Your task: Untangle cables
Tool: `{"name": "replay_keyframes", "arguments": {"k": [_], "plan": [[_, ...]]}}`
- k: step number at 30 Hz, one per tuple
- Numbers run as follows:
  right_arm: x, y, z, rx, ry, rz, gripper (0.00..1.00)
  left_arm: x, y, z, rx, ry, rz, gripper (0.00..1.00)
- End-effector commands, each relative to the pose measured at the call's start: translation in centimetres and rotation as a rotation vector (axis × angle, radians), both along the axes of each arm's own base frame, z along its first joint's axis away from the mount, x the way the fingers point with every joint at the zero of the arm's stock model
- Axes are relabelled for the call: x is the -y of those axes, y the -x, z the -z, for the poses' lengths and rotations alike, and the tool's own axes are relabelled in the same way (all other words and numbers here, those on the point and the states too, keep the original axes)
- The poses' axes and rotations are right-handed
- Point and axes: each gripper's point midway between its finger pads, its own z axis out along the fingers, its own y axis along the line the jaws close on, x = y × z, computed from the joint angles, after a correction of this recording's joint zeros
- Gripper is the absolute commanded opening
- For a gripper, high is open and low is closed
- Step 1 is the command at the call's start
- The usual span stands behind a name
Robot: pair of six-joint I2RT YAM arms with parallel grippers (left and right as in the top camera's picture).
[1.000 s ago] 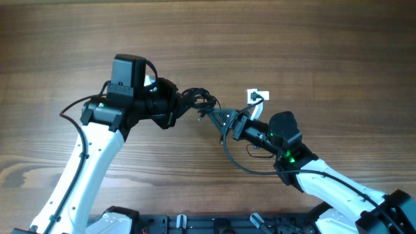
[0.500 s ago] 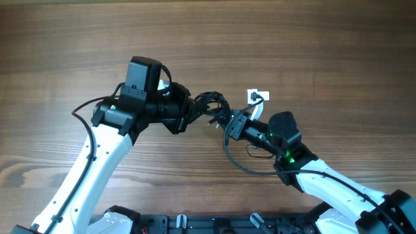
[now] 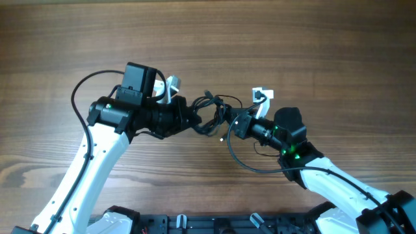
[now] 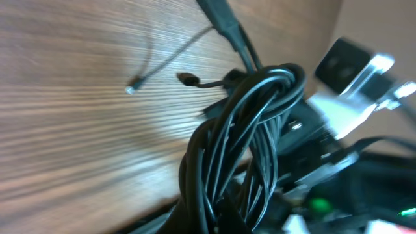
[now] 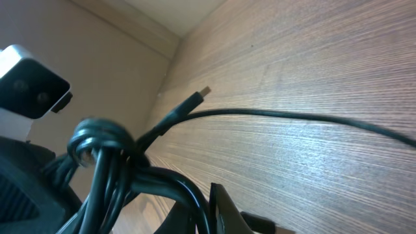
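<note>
The cables (image 3: 214, 109) are a knotted bunch of thin black cords held well above the table between my two grippers. My left gripper (image 3: 194, 121) is shut on the bunch's left side. In the left wrist view the looped cables (image 4: 242, 140) rise from between its fingers, and a plug end (image 4: 186, 79) sticks out to the left. My right gripper (image 3: 229, 125) is shut on a strand at the right side. In the right wrist view that strand (image 5: 185, 188) runs between the fingers up to the knot (image 5: 97, 146). A loose plug (image 5: 197, 98) points away over the wood.
A small white camera mount sits on my right wrist. A thin black cord (image 3: 244, 162) loops below the right gripper. A thin cord (image 5: 312, 119) trails right across the wood.
My right gripper has shut on a cable strand. The left gripper has carried the bunch to the right, toward the right gripper, and its arm has swung lower.
</note>
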Motion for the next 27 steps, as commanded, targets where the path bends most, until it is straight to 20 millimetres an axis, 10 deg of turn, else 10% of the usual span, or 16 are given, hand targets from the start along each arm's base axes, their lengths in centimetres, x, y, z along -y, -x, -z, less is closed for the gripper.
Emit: {"name": "replay_keyframes", "arguments": {"k": [1,6,16,27], "plan": [[2.2,-2.2,-0.2,0.019,0.000,0.103,0.06,-2.7,-0.9,1.3,0.150,-0.199,0.060,0.04],[1.5,-1.5,-1.6,0.055,-0.048,0.021,0.10,-4.6,-2.2,2.1,0.188,-0.323,0.007,0.04],[0.4,0.2,-1.6,0.038,-0.070,-0.092,0.41,-2.1,-5.4,-0.3,0.375,-0.248,0.002,0.04],[-0.2,1.3,-1.8,-0.054,-0.134,-0.142,0.43,5.2,-2.1,-2.1,0.662,-0.174,0.424,0.04]]}}
